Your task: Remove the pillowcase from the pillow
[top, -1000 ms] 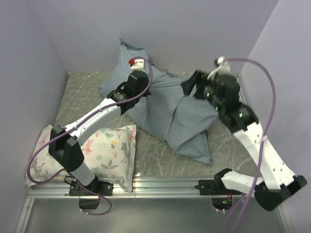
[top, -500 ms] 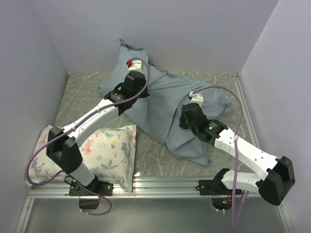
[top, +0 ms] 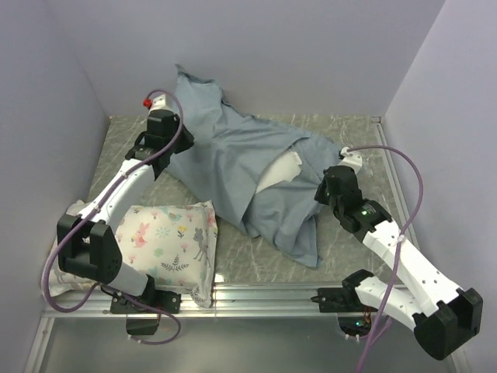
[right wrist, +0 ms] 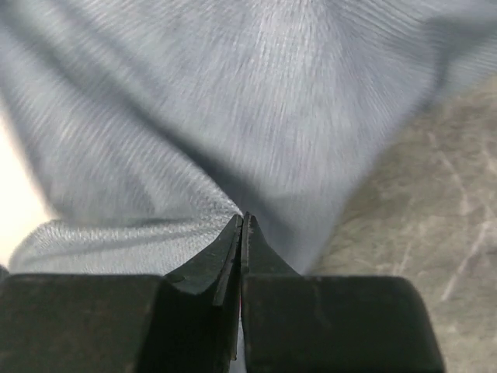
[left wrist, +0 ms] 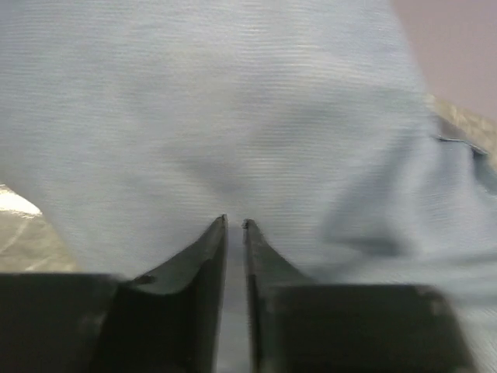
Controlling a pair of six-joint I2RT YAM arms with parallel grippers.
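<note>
The slate blue-grey pillowcase (top: 233,155) lies rumpled across the table from the back left to the middle, and one corner stands up against the back wall. A patch of the white pillow (top: 283,169) shows through its opening. My left gripper (top: 178,142) is at the cover's left side. In the left wrist view its jaws (left wrist: 235,223) stand a slit apart with pillowcase (left wrist: 233,116) cloth between them. My right gripper (top: 322,186) sits at the cover's right edge. In the right wrist view it (right wrist: 242,217) is shut on a puckered fold of pillowcase (right wrist: 233,93), with white pillow (right wrist: 15,194) at the left.
A smaller floral deer-print pillow (top: 167,237) lies at the front left under the left arm. Grey marbled table (top: 357,140) shows at the right and back left. Purple walls close in the back and both sides. A metal rail (top: 264,295) runs along the front edge.
The left arm swung left and dragged the pillowcase with it. The right arm came down and toward the front, and shut on the cover's right edge. The cover's mouth now shows white pillow.
</note>
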